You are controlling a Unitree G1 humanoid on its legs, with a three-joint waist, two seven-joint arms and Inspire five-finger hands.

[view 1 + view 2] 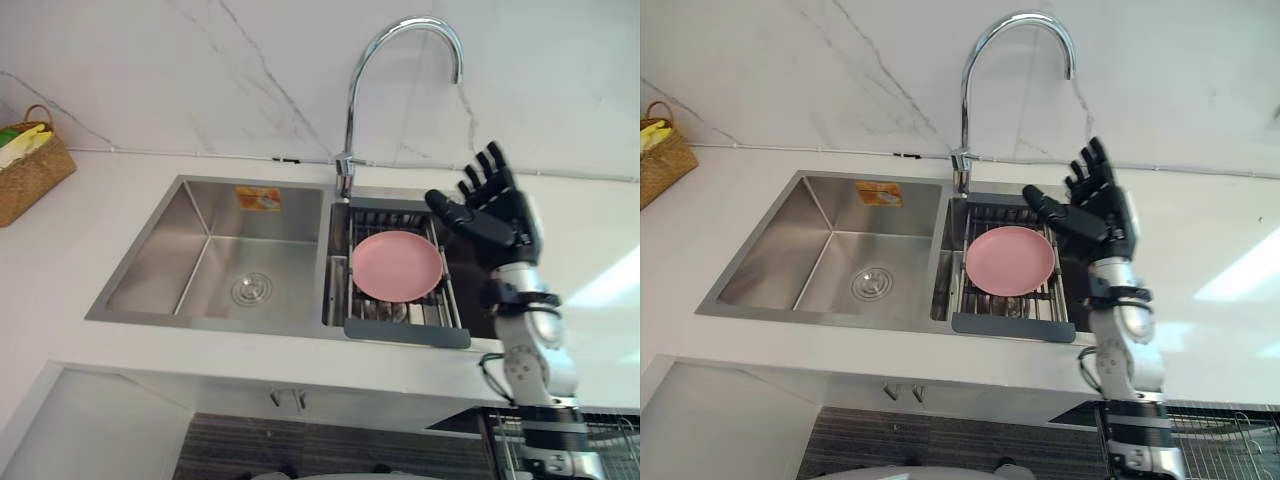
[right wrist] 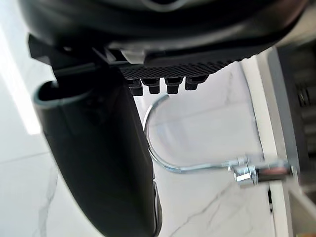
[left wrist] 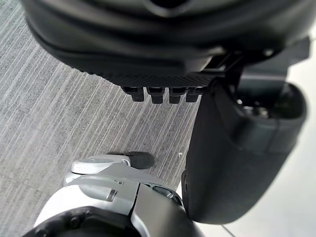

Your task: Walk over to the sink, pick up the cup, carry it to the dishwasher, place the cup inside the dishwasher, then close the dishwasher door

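grey floor [image 1: 330, 445] lies nearest, below the counter's front edge, and the left hand [image 3: 148, 49] hangs over it with fingers relaxed and nothing in them. at the near right corner, under the counter [image 1: 300, 360], a wire rack [image 1: 625, 440] sticks out; i take it for the dishwasher's, so the door looks open.

on the counter sits the sink [image 1: 190, 220]. its left basin is bare down to the drain [image 1: 251, 289]. the right basin carries a drainer [image 1: 405, 330] with a pink plate [image 1: 397, 265] lying flat on it. the right hand [image 1: 490, 210] is raised over that basin's right edge, just beside the plate, fingers straight and spread, thumb pointing at the plate, and it holds nothing.

behind the middle of the sink stands the faucet [image 1: 352, 100], its spout arching over the right basin. a basket [image 1: 30, 170] sits at the counter's far left edge, against the marble wall [image 1: 200, 70].

where the cup is i cannot tell; it may be hidden low in the right basin behind the hand, but that is a guess.

progress, as i judge it: the walk to the sink is done and the reach has begun. grasping the cup, carrying it, placing it and closing the door are all left.
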